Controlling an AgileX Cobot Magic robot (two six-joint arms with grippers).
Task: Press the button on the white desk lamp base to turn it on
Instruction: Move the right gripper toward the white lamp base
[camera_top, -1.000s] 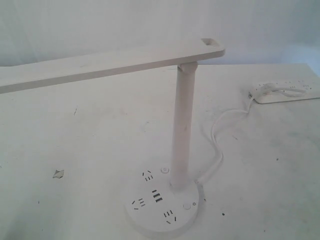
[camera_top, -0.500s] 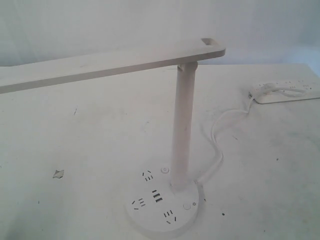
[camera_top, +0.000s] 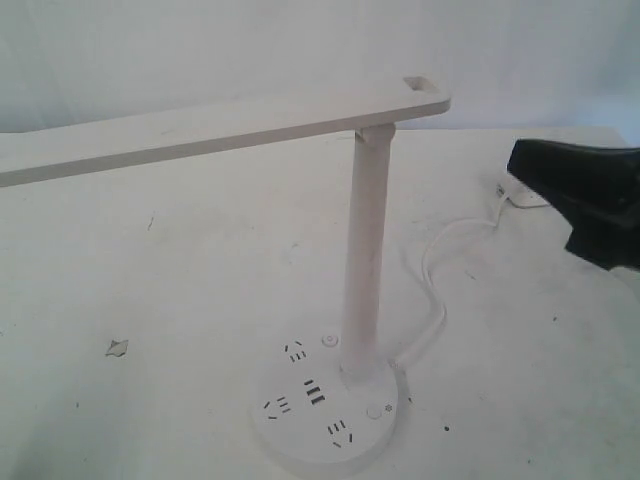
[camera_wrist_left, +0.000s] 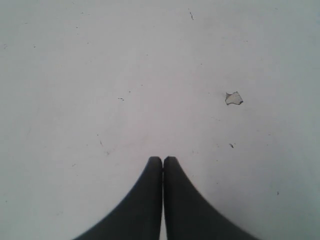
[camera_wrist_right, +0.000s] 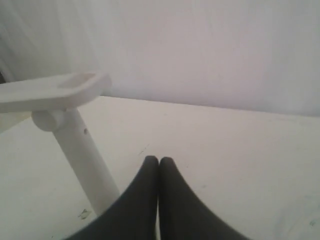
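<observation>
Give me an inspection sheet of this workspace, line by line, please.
Surface: white table, scuffed and speckled.
Job's things: white desk lamp upright; round base at the bottom of the exterior view; sun-marked button untouched.
Clutter: small scrap left of the base.
Grippers: right tool shut, right of the lamp, well clear of the button; left tool shut over bare table, outside the exterior view.
Cables: white cord winds from the base back toward the right tool.
Surroundings: pale backdrop, plain.
</observation>
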